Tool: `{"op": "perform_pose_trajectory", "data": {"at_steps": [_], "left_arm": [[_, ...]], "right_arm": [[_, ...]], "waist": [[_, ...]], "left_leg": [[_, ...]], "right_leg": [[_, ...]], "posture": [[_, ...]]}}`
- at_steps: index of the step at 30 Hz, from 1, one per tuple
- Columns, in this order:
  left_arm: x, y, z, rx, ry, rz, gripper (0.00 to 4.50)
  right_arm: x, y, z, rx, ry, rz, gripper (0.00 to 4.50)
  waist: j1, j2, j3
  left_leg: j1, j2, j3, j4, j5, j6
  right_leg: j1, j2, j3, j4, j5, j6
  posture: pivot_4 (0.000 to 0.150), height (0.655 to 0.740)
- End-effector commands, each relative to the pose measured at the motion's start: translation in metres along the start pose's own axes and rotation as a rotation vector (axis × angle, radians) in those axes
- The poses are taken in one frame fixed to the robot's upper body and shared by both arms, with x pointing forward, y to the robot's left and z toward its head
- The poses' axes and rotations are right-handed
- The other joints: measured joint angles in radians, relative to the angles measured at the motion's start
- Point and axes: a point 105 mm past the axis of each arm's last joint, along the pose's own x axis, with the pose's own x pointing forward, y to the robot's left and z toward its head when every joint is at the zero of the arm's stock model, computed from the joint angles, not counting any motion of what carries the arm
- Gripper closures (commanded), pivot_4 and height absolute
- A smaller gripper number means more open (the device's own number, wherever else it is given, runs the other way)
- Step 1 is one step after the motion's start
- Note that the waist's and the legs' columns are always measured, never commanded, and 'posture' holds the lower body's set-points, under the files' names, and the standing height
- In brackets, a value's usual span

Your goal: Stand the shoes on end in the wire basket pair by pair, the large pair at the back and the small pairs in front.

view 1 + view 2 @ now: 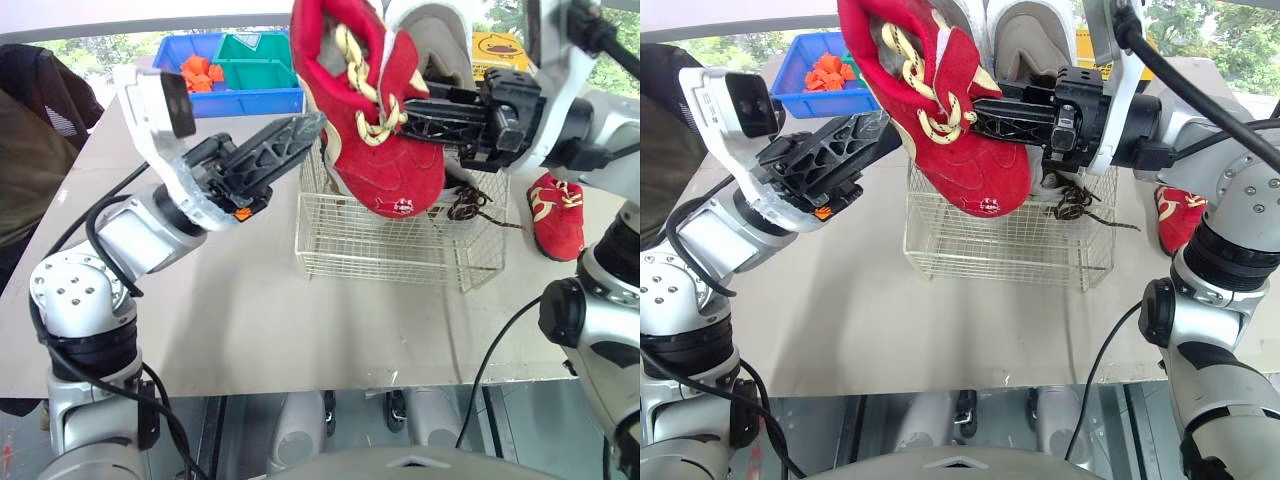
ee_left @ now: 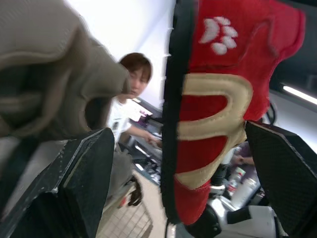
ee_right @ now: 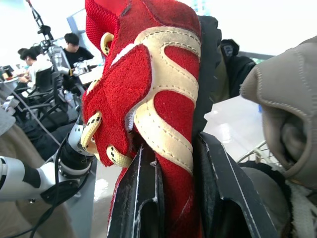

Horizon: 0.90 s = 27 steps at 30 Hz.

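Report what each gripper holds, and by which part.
Right gripper clamps the red shoe by its upper, at the laces. Left gripper is open, holding nothing.

The red shoe has cream laces; the wire basket is white.

Raised shoe blocks the basket
The red shoe runs off the top edge and covers most of the grey shoes in the basket; the other red shoe is partly hidden behind the right arm.
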Motion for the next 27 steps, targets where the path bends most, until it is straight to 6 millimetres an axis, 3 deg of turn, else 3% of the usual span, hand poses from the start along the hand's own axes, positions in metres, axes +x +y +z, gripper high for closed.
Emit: {"op": "perform_pose_trajectory", "data": {"at_steps": [1,5,8,11,14,16,20,23,27], "left_arm": [[0.007,-0.003,-0.005,0.025,0.054,-0.041,0.0],[0.012,-0.005,-0.009,0.019,0.078,-0.091,0.0],[0.012,-0.003,0.003,0.009,0.019,-0.095,0.8],[0.01,-0.003,0.007,0.021,0.015,-0.096,2.25],[0.007,-0.003,0.008,0.042,0.02,-0.1,3.53],[0.005,-0.004,0.009,0.072,0.02,-0.107,4.08],[-0.001,-0.01,0.015,0.184,0.046,-0.127,4.12],[-0.005,-0.012,0.017,0.288,0.085,-0.136,4.12],[-0.008,-0.012,0.004,0.465,0.193,-0.151,4.12]], "right_arm": [[0.0,0.007,0.007,-0.049,-0.039,0.013,4.37],[-0.002,0.005,0.007,-0.041,-0.045,0.006,4.37],[-0.004,0.003,0.005,-0.032,-0.037,-0.001,4.37],[-0.008,0.002,0.004,-0.023,-0.03,-0.001,4.37],[-0.011,0.001,0.003,-0.029,-0.042,0.001,2.93],[-0.014,-0.001,0.005,-0.042,-0.075,-0.017,1.97],[-0.032,0.001,0.006,-0.173,-0.138,-0.063,0.0],[-0.052,0.012,0.002,-0.267,-0.188,-0.052,0.0],[-0.073,0.047,-0.035,-0.368,-0.1,-0.097,0.0]], "waist": [[-0.001,0.0,0.0],[0.0,0.0,0.0],[0.002,0.0,0.0],[0.001,0.0,0.0],[0.001,0.0,0.0],[0.001,0.0,0.0],[0.002,0.0,0.0],[0.01,0.0,0.0],[0.026,0.0,0.0]], "left_leg": [[0.0,0.0,0.0,0.0,0.0,0.0],[0.0,0.0,0.0,0.0,0.0,0.0],[-0.001,0.0,0.0,0.0,0.0,0.0],[0.0,-0.001,0.0,0.0,0.0,0.0],[-0.001,0.0,0.0,-0.001,0.0,0.0],[-0.001,-0.001,0.0,-0.001,0.0,0.0],[-0.001,-0.001,0.0,-0.001,0.0,0.0],[-0.002,-0.001,0.0,-0.001,0.0,0.0],[-0.001,0.0,0.0,-0.003,0.0,0.0]], "right_leg": [[0.0,0.0,0.0,0.0,0.0,0.0],[0.0,0.0,0.0,0.0,0.0,0.0],[0.0,0.0,0.0,-0.001,0.0,0.0],[0.0,0.0,0.0,-0.001,0.0,0.0],[0.0,0.0,0.0,-0.002,0.0,0.0],[0.0,0.0,0.0,-0.002,0.0,0.0],[0.0,0.0,0.0,-0.003,0.0,0.0],[0.0,0.0,0.0,-0.004,0.0,0.0],[0.002,0.001,-0.002,-0.01,0.0,0.0]], "posture": [[0.15,0.74],[0.15,0.74],[0.15,0.74],[0.15,0.74],[0.15,0.74],[0.15,0.74],[0.15,0.74],[0.15,0.74],[0.15,0.74]]}}
